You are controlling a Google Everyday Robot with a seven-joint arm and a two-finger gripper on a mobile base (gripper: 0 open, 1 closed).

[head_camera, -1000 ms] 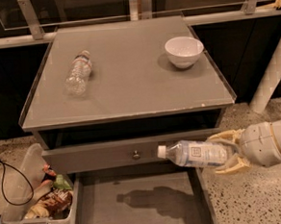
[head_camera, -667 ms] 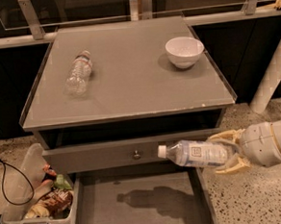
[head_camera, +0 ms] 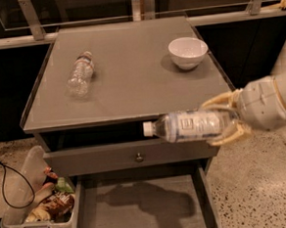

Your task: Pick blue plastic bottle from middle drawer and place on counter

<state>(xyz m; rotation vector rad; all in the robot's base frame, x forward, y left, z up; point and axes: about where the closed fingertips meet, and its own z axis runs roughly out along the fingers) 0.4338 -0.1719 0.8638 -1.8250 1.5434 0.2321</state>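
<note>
My gripper [head_camera: 224, 120] comes in from the right and is shut on the blue plastic bottle [head_camera: 188, 126]. The bottle lies horizontal in the air, white cap pointing left, label with a dark square facing me. It hangs just in front of the counter's front edge, about level with the counter top. The counter [head_camera: 130, 77] is a glossy grey top. The middle drawer [head_camera: 140, 209] is pulled open below, its grey bottom bare with the bottle's shadow on it.
A clear crinkled bottle [head_camera: 80, 74] with a red-white label lies on the counter's left side. A white bowl [head_camera: 188, 52] stands at the back right. The top drawer front with a small knob [head_camera: 139, 158] is closed. A white tray [head_camera: 36, 202] of snack packets sits on the floor at left.
The gripper and bottle have risen a little and now hang close to the counter's front edge. Nothing else has moved.
</note>
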